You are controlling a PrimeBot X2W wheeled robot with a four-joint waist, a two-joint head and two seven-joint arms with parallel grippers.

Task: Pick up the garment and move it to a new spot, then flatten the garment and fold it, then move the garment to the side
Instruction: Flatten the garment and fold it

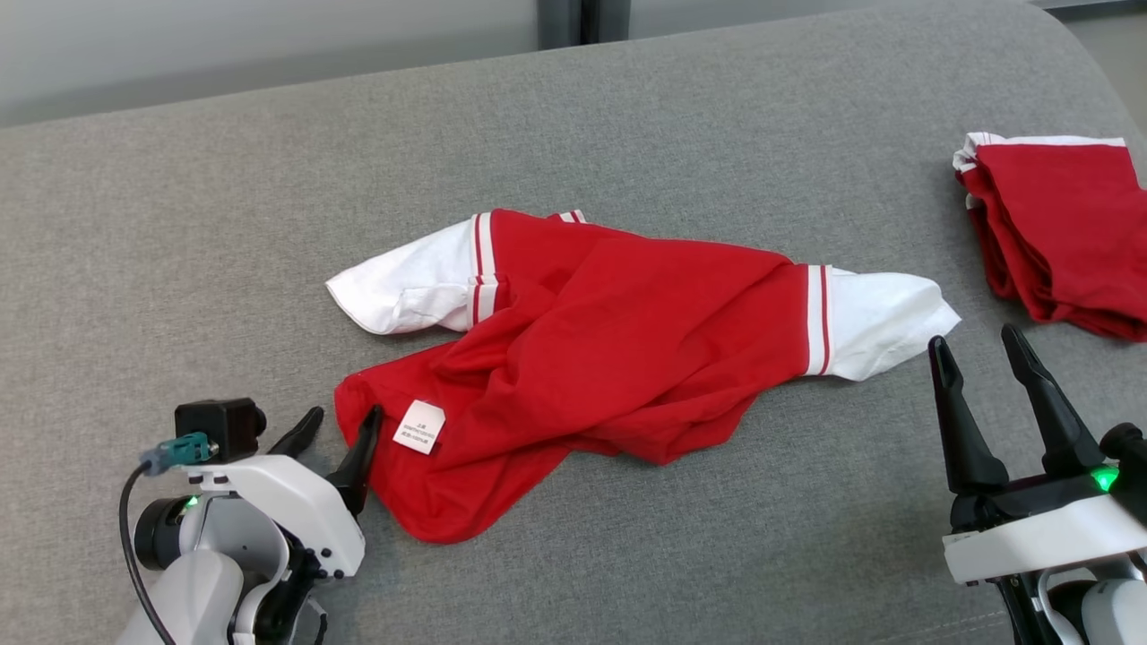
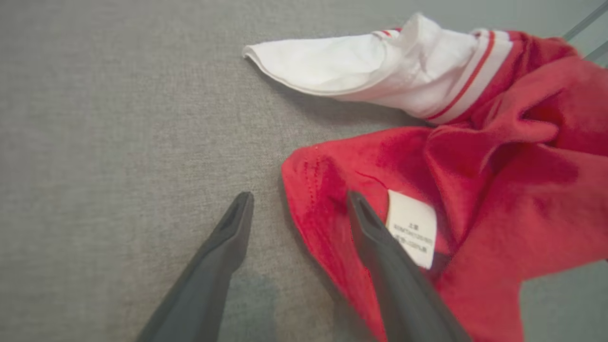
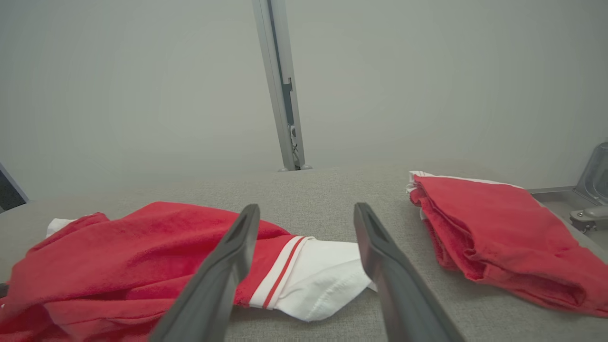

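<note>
A crumpled red garment (image 1: 618, 340) with white striped sleeves lies in the middle of the grey surface, a white label (image 1: 419, 426) showing near its front left corner. My left gripper (image 1: 340, 425) is open at that corner; in the left wrist view one finger (image 2: 375, 237) lies over the red hem (image 2: 323, 209) beside the label (image 2: 412, 228), the other over bare grey fabric. My right gripper (image 1: 977, 345) stands open just right of the garment's white right sleeve (image 1: 883, 324), nothing between its fingers. In the right wrist view that sleeve (image 3: 323, 275) lies between and beyond the fingers.
A second red garment (image 1: 1066, 233), folded, with white trim, rests at the right edge of the grey padded surface (image 1: 269, 224); it also shows at the right in the right wrist view (image 3: 498, 228). A pale wall and a metal post (image 3: 280, 85) stand behind.
</note>
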